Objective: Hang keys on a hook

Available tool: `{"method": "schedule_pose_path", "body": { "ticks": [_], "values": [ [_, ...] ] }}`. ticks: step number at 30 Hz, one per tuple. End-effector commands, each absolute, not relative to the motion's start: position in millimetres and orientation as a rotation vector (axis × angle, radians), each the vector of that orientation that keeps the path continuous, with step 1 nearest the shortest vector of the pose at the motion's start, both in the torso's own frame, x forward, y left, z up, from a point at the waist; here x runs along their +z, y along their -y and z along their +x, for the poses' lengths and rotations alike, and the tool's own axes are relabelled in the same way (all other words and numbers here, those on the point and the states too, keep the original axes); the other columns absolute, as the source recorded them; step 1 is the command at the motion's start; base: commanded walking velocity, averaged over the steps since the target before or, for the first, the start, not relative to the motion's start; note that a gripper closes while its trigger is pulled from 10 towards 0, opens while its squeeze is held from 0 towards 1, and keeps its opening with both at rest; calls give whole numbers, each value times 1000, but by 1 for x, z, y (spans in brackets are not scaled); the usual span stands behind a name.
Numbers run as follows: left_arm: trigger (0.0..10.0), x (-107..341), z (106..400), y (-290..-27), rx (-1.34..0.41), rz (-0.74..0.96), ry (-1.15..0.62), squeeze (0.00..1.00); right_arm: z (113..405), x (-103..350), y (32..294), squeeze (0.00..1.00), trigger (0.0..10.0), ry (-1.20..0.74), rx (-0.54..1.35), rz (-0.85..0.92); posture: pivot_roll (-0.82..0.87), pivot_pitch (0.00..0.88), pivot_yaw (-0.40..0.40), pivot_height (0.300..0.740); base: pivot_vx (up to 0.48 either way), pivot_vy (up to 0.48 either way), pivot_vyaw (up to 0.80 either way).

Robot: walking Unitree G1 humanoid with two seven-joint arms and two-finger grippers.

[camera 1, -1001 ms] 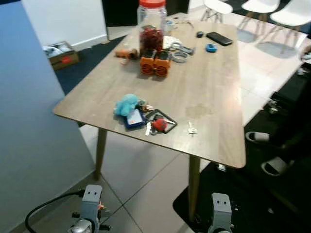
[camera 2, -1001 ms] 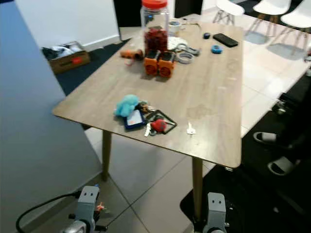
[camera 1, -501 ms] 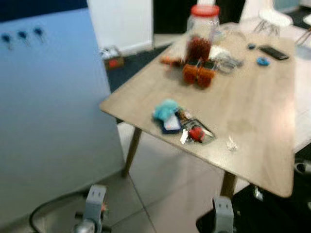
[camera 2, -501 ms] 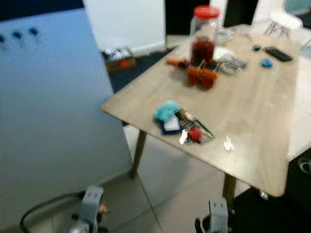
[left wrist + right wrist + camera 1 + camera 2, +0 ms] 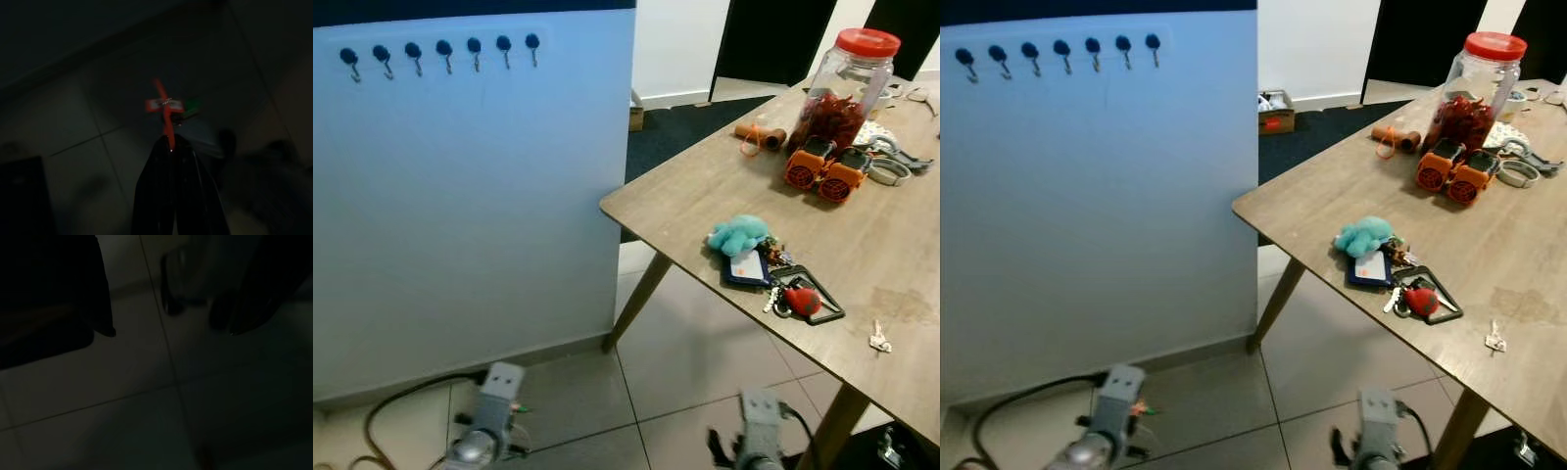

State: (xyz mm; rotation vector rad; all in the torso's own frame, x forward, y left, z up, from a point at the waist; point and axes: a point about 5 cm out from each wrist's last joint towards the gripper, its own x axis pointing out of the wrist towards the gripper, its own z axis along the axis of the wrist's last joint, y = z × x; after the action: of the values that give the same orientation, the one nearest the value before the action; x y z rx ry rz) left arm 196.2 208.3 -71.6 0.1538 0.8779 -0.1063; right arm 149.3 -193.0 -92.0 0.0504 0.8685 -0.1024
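Note:
A row of several dark hooks [image 5: 440,49] runs along the top of a pale blue wall panel [image 5: 480,196] on the left. My left arm [image 5: 487,421] hangs low over the floor. In the dark left wrist view my left gripper [image 5: 171,143] is shut on an orange key strap [image 5: 164,105] with a small tag and something green at its end. My right arm [image 5: 759,441] also hangs low, and my right gripper [image 5: 171,328] is open over the tiles. A bunch of keys [image 5: 783,284] with a teal plush [image 5: 737,235] lies near the edge of the wooden table [image 5: 666,196].
On the table also stand a red-lidded jar [image 5: 850,78], two orange items [image 5: 822,168], tape rolls [image 5: 889,168] and a small loose key [image 5: 878,340]. A dark cable [image 5: 401,401] hangs from my left arm above the tiled floor. A cardboard box [image 5: 1276,101] sits beyond the panel.
The camera has swung left: the panel with its hooks has come into view and the table has slid to the right. Both arms still hang low.

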Motion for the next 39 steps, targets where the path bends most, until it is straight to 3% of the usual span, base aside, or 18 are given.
{"method": "schedule_pose_path", "body": {
  "ticks": [1,17,39],
  "values": [
    [10000,-75,189,-212,-85,137,-900,0,152,-91,193,0,10000,-862,-106,55,41,6,-6,740,0,0,800],
    [10000,-62,216,-180,-182,137,-779,0,153,-90,197,0,10000,-847,-129,58,35,0,-5,740,0,0,778],
    [10000,-62,215,-177,-202,103,-761,0,153,-88,205,0,10000,-821,-182,78,25,0,-6,740,0,0,0]
  ]
}}
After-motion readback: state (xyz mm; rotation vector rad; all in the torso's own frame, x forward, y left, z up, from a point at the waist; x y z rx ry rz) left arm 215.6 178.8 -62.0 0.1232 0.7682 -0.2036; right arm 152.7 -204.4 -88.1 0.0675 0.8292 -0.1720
